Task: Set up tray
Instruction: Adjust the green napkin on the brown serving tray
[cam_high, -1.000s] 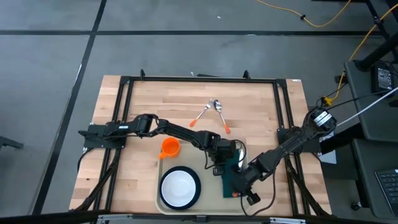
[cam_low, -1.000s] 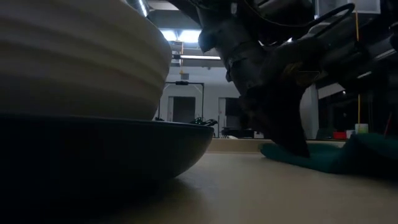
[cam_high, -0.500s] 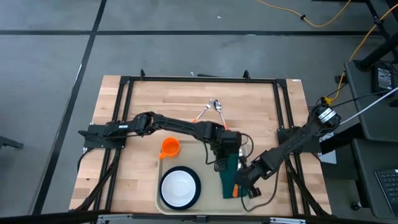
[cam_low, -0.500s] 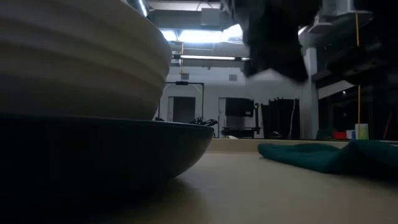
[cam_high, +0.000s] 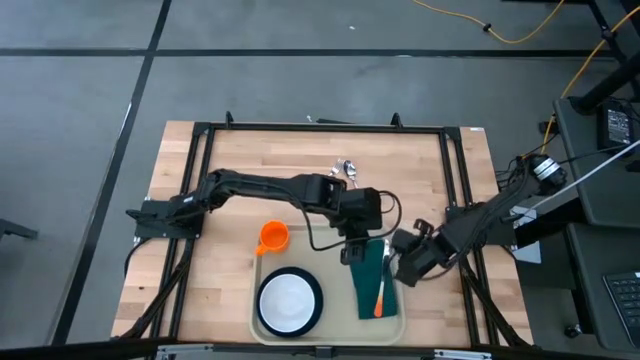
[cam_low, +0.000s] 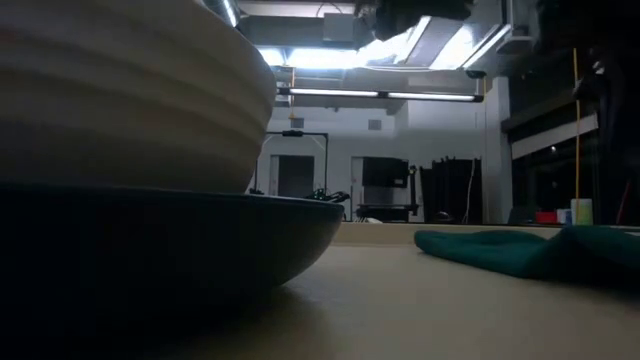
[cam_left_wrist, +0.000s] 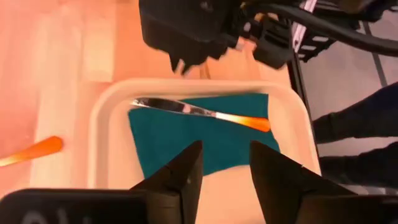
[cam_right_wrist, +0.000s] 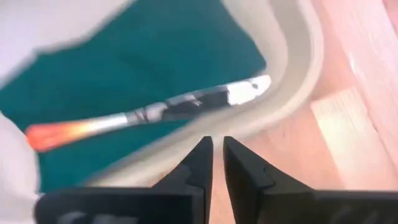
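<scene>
Left end effector (cam_high: 352, 252): released, fingers (cam_left_wrist: 180, 177) apart and empty, above the far edge of the green napkin (cam_high: 372, 283).
Right end effector (cam_high: 400, 268): nearly clenched, empty, just beside the tray's right rim.
Tray (cam_high: 330, 325): near tabletop edge; holds bowl (cam_high: 290, 301), napkin, knife (cam_high: 381, 291).
Advice: fetch the remaining cutlery (cam_high: 340, 181) next, probably; lift clear of the rim first.
Tabletop (cam_high: 250, 160): pale wood, black frame.
Room: grey floor, yellow cable.
</scene>
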